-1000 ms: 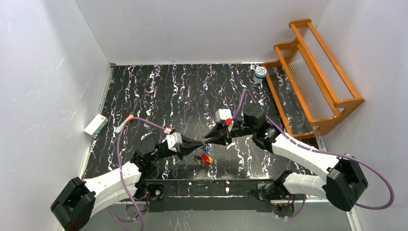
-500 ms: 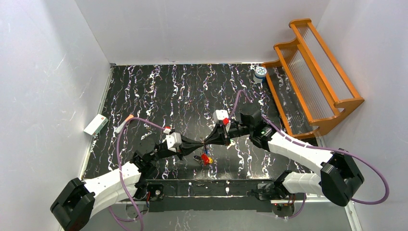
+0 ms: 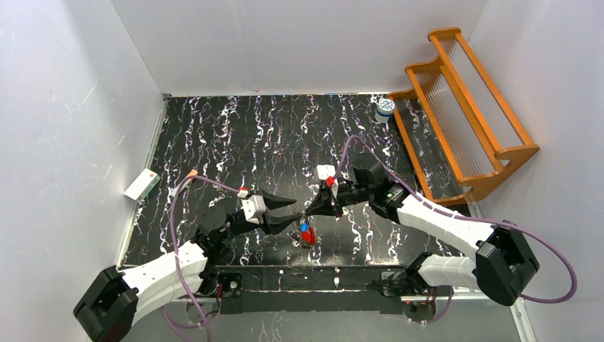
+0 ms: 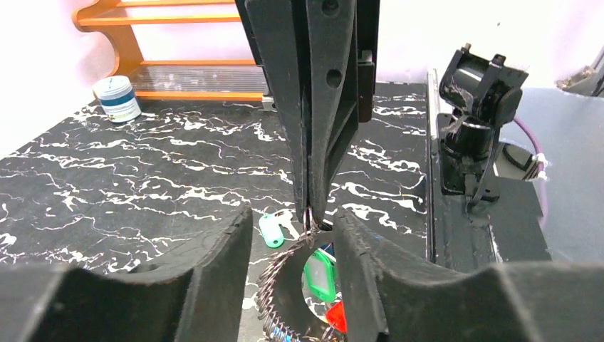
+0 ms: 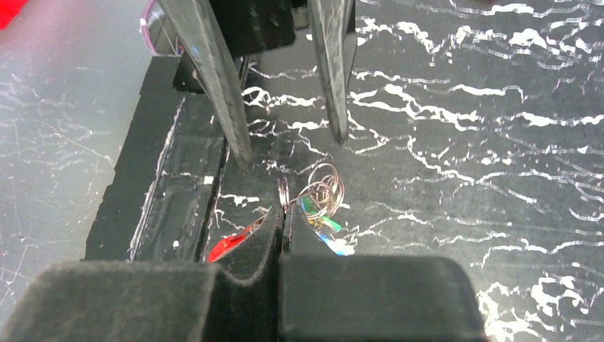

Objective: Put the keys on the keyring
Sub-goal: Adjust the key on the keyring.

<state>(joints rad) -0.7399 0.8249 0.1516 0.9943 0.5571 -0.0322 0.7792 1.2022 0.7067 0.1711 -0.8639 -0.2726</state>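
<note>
Since a second ago, the left gripper (image 3: pixel 295 210) has released and spread its fingers, while the right gripper (image 3: pixel 306 211) now clenches the keyring (image 5: pixel 322 189) between both arms, keys (image 3: pixel 307 234) dangling over the worktop (image 3: pixel 249 142), so the handover seems complete.

The surface (image 3: pixel 235 142) is faintly glossy black marble-look. The keyring (image 5: pixel 283 191) is thin shiny metal; the keys (image 4: pixel 319 274) carry glossy plastic heads. The rack (image 3: pixel 463 107) is varnished wood.
</note>
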